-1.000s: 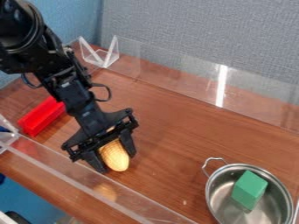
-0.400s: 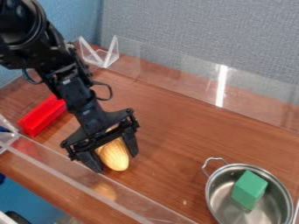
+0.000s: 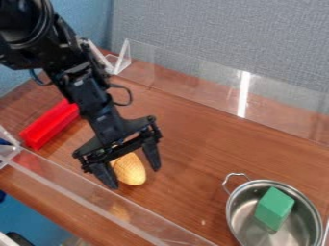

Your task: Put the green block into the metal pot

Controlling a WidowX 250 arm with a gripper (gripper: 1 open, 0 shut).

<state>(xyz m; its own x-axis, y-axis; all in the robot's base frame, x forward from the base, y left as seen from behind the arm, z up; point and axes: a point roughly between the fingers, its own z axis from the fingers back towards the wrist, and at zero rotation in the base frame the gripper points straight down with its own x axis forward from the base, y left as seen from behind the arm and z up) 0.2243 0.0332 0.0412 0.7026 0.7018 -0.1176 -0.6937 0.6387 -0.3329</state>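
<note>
The green block [image 3: 274, 207] is seen lying inside the metal pot [image 3: 240, 225], so the task is judged done. The gripper [image 3: 125, 165] is spread open above the yellow toy fruit [image 3: 130, 171], which rests on the bench [image 3: 218, 135]; nothing is gripped.

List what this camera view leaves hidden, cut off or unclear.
- Metal pot: its lower part is cut off by the bottom edge.
- Green block: whether it lies flat is unclear; its underside is out of sight.
- Yellow toy fruit: the open gripper straddles it; contact cannot be judged.
- Red block: the arm overlaps its right end.
</note>
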